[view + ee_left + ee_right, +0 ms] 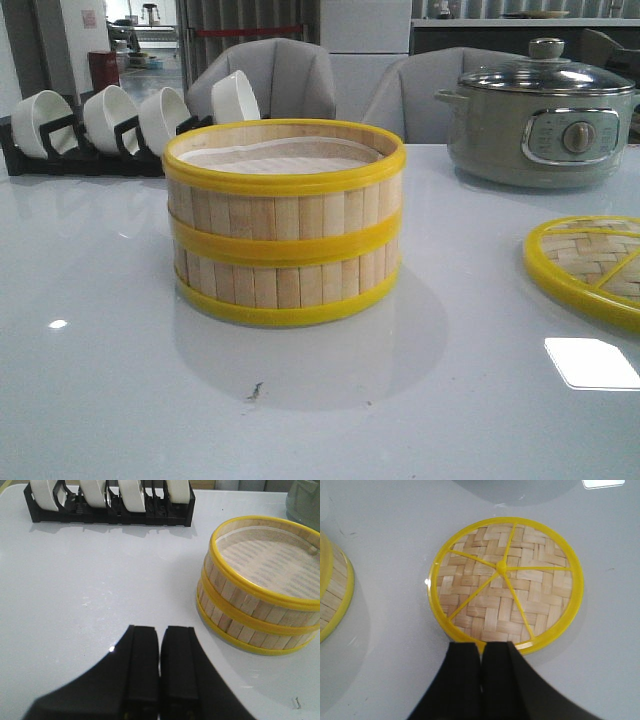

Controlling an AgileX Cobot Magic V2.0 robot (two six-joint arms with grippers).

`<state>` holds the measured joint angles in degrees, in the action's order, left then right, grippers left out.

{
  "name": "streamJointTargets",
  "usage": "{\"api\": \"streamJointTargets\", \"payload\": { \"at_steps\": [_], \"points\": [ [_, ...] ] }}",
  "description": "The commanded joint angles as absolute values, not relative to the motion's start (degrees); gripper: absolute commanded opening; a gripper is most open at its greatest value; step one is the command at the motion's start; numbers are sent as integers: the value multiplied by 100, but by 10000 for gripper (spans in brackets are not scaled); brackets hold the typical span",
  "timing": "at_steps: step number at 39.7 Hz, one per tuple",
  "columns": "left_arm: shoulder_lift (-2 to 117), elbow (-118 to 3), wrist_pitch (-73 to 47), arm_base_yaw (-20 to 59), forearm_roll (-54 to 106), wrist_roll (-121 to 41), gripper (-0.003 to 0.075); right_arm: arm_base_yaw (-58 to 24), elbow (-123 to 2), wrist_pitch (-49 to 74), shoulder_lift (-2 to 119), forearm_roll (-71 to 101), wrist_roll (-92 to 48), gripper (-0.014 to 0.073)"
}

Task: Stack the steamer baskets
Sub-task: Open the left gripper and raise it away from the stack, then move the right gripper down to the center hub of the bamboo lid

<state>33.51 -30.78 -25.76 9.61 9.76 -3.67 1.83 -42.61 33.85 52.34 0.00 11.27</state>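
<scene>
The two steamer baskets point(284, 222) already sit one on the other on the bench point(120, 380), rims aligned — their stacking looks done. The left pincer point(160, 672) is pressed shut and empty, with the stack ahead of it and off to its right, apart from it. The right pincer point(481, 672) is likewise closed on nothing, held well above the table, back from the near rim of the woven lid point(505, 582). What remains, I judge, is putting the woven lid on the stack — any nudge could shift the upper basket.
</scene>
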Motion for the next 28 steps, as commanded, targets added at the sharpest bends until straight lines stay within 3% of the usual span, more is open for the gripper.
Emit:
{"api": "streamJointTargets", "payload": {
  "at_steps": [1, 5, 17, 28],
  "points": [
    [3354, -3247, -2132, 989, 1011, -350, 85, 179, -4464, 3046, 5192, 0, 1136, 273],
    [3354, -3247, -2132, 989, 1011, -350, 85, 179, -4464, 3046, 5258, 0, 1136, 370],
    [3354, -3247, -2132, 989, 1011, -350, 85, 179, -4464, 3054, 5724, 0, 1136, 373],
    [3354, -3247, -2132, 989, 1011, -350, 85, 189, -4726, 2571, 6972, -126, 1136, 373]
  ]
}}
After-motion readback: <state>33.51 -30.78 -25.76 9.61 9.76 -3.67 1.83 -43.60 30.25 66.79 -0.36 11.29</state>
